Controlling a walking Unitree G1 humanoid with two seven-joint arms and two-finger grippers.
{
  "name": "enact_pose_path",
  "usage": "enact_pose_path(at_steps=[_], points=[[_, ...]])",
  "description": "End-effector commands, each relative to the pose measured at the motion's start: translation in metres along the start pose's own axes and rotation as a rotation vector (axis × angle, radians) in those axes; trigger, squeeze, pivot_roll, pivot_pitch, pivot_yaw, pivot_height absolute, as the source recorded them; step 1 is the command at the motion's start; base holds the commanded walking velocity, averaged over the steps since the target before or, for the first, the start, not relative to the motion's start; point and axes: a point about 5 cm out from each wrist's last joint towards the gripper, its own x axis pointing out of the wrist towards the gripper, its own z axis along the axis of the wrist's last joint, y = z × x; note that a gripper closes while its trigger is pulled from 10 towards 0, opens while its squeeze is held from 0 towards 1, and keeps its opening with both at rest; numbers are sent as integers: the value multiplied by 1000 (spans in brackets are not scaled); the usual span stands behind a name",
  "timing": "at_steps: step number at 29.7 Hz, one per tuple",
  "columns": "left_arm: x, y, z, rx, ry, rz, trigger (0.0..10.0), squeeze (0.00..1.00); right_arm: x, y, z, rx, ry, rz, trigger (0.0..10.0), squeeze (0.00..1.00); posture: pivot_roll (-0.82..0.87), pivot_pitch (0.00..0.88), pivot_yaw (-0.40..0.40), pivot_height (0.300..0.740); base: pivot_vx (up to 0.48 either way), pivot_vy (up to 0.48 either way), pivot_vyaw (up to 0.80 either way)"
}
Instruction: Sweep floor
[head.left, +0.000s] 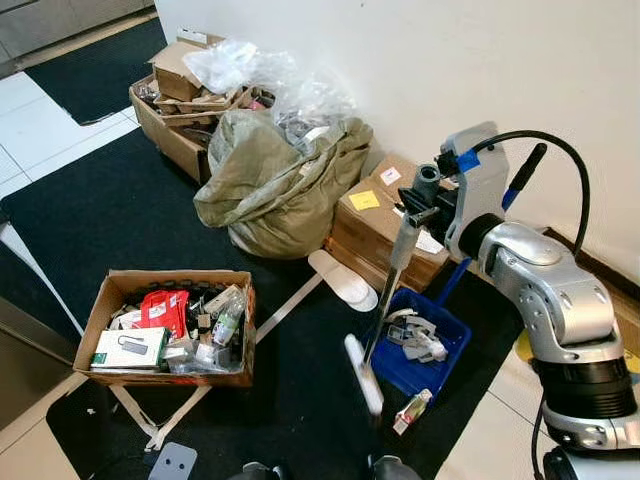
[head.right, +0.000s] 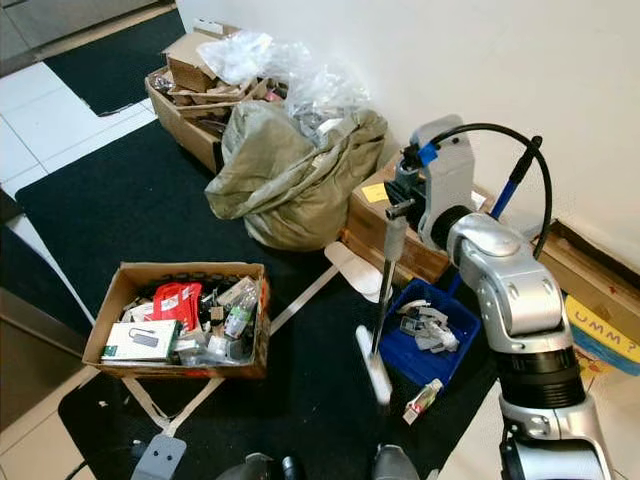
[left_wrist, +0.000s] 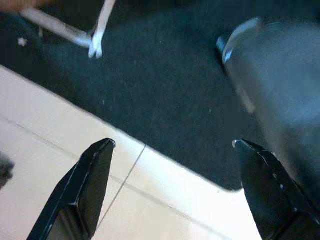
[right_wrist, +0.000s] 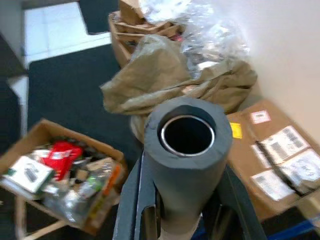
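The right tool (head.right: 400, 205) pinches the grey foam-capped top of a silver metal broom handle (head.left: 383, 300), whose white head (head.left: 364, 374) rests on the black carpet (head.left: 120, 215) beside a blue plastic bin (head.left: 452, 335). The left tool (left_wrist: 172, 165) hangs spread above pale floor tiles (left_wrist: 45, 150).

The right pincer (head.left: 425, 200) grips a broom (head.left: 385, 300) upright beside a blue bin (head.left: 415, 372).
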Motion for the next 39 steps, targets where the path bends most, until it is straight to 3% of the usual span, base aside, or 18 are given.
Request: enact_pose_path(at_steps=[1, 7, 8, 9, 10, 13, 14, 15, 16, 18, 19, 20, 21, 23, 24, 27, 33, 39], points=[[0, -3, 0, -19, 4, -11, 10000, 0, 4, 5, -2, 72, -26, 24, 10000, 0, -115, 120, 28, 740, 0, 0, 0], [7, 2, 35, -96, -122, -23, 10000, 0, 14, 29, -25, 135, -89, 85, 10000, 0, -102, 94, 28, 740, 0, 0, 0], [9, 7, 66, -150, -242, -76, 10000, 0, 15, 45, -33, 175, -133, 140, 10000, 0, -99, 71, 37, 740, 0, 0, 0], [9, 7, 66, -150, -242, -76, 10000, 0, 15, 45, -33, 175, -133, 140, 10000, 0, -99, 71, 37, 740, 0, 0, 0], [9, 9, 93, -192, -352, -156, 10000, 0, 17, 61, -37, 209, -165, 207, 10000, 0, -96, 58, 41, 740, 0, 0, 0], [9, 9, 93, -192, -352, -156, 10000, 0, 17, 61, -37, 209, -165, 207, 10000, 0, -96, 58, 41, 740, 0, 0, 0], [6, 10, 117, -209, -452, -255, 10000, 0, 17, 77, -40, 235, -172, 284, 10000, 0, -95, 50, 45, 740, 0, 0, 0], [6, 10, 117, -209, -452, -255, 10000, 0, 17, 77, -40, 235, -172, 284, 10000, 0, -95, 50, 45, 740, 0, 0, 0], [1, 9, 138, -203, -542, -366, 10000, 0, 17, 92, -41, 261, -162, 372, 10000, 0, -88, 40, 45, 740, 0, 0, 0], [1, 9, 138, -203, -542, -366, 10000, 0, 17, 92, -41, 261, -162, 372, 10000, 0, -88, 40, 45, 740, 0, 0, 0], [-6, 9, 158, -183, -631, -499, 10000, 0, 16, 105, -40, 256, -164, 469, 10000, 0, -82, 27, 48, 740, 0, 0, 0], [-6, 9, 158, -183, -631, -499, 10000, 0, 16, 105, -40, 256, -164, 469, 10000, 0, -82, 27, 48, 740, 0, 0, 0], [-15, 10, 173, -144, -699, -608, 10000, 0, 14, 116, -40, 237, -165, 566, 10000, 549, -83, 18, 51, 740, 0, 0, 0], [-15, 10, 173, -144, -699, -608, 10000, 0, 14, 116, -40, 237, -165, 566, 10000, 549, -83, 18, 51, 740, 0, 0, 0], [-24, 14, 184, -97, -749, -691, 10000, 0, 12, 124, -40, 229, -168, 646, 10000, 1000, -80, 15, 52, 740, 0, 0, 0], [-40, 25, 196, -16, -821, -789, 10000, 0, 14, 132, -43, 205, -174, 710, 10000, 1000, -65, 2, 42, 740, 0, 0, 0], [-63, 33, 206, 49, -920, -873, 10000, 0, 19, 132, -45, 177, -196, 724, 10000, 1000, -63, 0, 33, 740, 0, 0, 0], [-72, 32, 208, 88, -947, -899, 10000, 0, 21, 128, -47, 149, -177, 722, 10000, 1000, -60, 0, 20, 740, 0, 0, 0]])
